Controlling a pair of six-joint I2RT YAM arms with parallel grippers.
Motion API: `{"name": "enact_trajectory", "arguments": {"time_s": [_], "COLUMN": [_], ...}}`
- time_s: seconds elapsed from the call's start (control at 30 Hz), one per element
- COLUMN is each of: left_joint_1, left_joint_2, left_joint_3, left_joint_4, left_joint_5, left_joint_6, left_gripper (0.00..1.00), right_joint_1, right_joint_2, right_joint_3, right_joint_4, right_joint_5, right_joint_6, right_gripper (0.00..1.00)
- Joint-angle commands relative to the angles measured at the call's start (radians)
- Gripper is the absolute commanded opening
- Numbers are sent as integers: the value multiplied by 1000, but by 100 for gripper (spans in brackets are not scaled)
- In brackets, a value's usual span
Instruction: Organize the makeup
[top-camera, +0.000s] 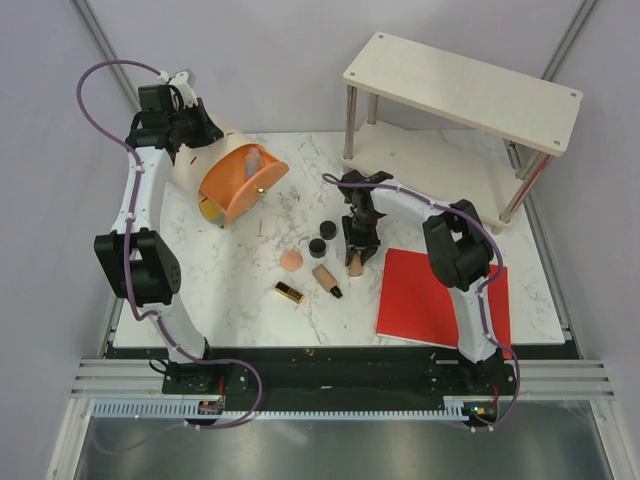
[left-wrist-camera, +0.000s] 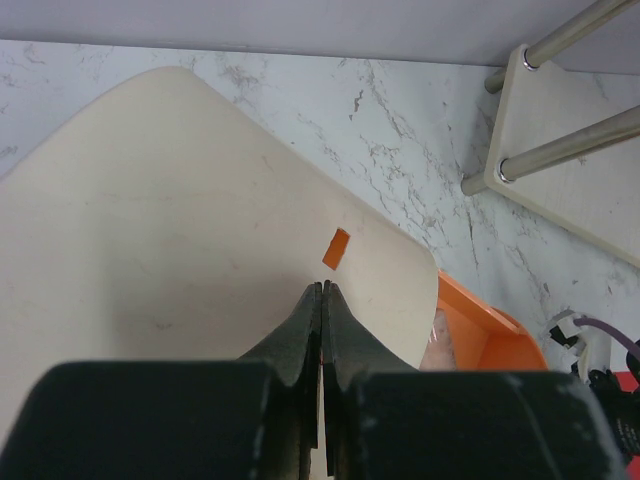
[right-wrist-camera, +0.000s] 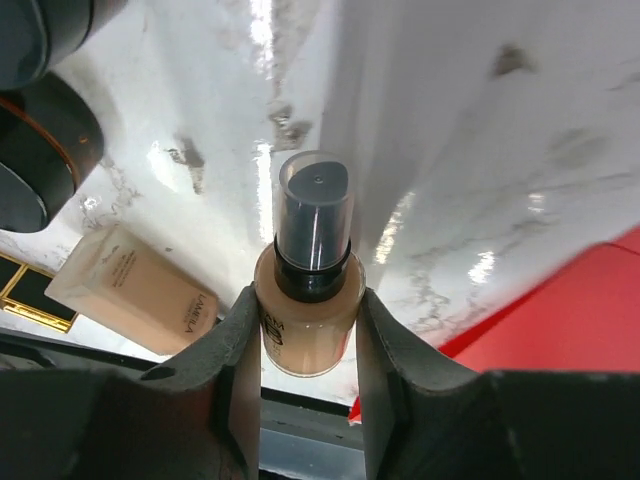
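Marble tabletop (top-camera: 250, 300), mid-area: foundation bottle (right-wrist-camera: 305, 320) clamped in right end effector (top-camera: 357, 255); left end effector (left-wrist-camera: 322, 290) pinched together on cream lid (left-wrist-camera: 180, 230) of orange case (top-camera: 240, 180), far-left corner; foundation tube (top-camera: 327, 279), lipstick (top-camera: 289, 292), peach puff (top-camera: 291, 259) and black compacts (top-camera: 329, 228) lie loose nearby, so sorting seems barely begun.

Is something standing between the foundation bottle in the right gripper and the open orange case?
Two black compacts lie on the table about on the line from the foundation bottle to the orange case. They are low; nothing taller shows there.
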Motion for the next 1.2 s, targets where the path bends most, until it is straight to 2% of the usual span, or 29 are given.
{"name": "enact_trajectory", "arguments": {"time_s": [0.0, 0.2, 0.23, 0.3, 0.53, 0.67, 0.83, 0.97, 1.17], "left_joint_1": [8, 8, 6, 8, 8, 6, 8, 8, 8], "left_joint_2": [51, 58, 59, 59, 62, 61, 59, 58, 59], "left_joint_3": [-38, -30, -28, -30, -30, -30, -31, -30, -31], "left_joint_4": [-214, -217, -217, -217, -214, -214, -214, -216, -216], "left_joint_5": [-32, -20, -15, -9, 11, 23, 21, 25, 28], "left_joint_6": [5, 1, -1, -4, -10, -13, -15, -15, -16], "left_gripper": [3, 3, 3, 3, 3, 3, 3, 3, 3], "right_joint_1": [-37, -64, -65, -62, -62, -53, -21, -1, 61], "right_joint_2": [-74, -67, -62, -56, -61, -25, 93, 94, 124], "right_joint_3": [117, 397, 478, 534, 571, 592, 792, 758, 756], "right_joint_4": [-99, -125, -119, -53, 296, 563, 668, 828, 901], "right_joint_5": [63, 18, 0, -44, -201, -299, -351, -341, -316], "right_joint_6": [-46, -77, -69, -21, 163, 300, 408, 498, 535], "right_gripper": [0, 0, 0, 0, 0, 0, 0, 0, 0]}}
